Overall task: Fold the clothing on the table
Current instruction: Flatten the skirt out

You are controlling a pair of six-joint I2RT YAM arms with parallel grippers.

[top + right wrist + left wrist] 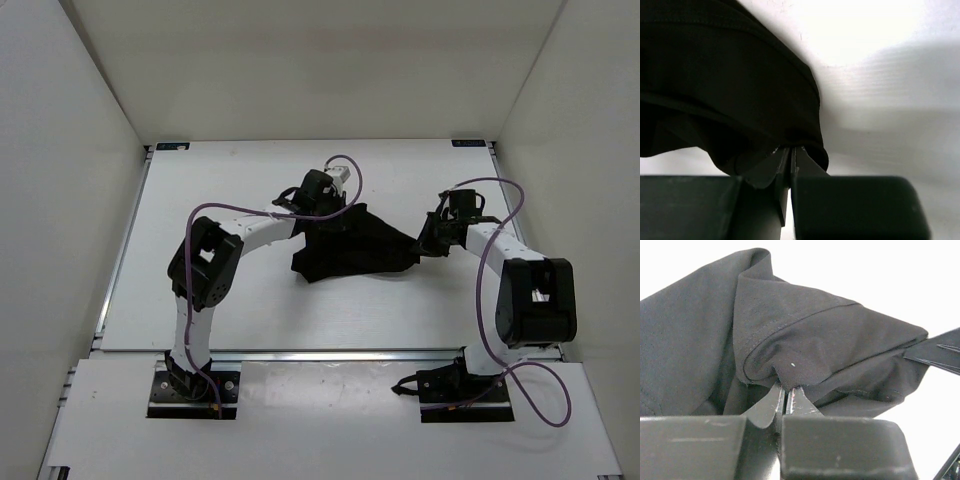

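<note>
Bench and walls white; clothing mid-bench, left claw clamped on far edge, right claw clamped on right corner.

Bright diffuse light, soft shadows, table overexposed in wrist views
</note>
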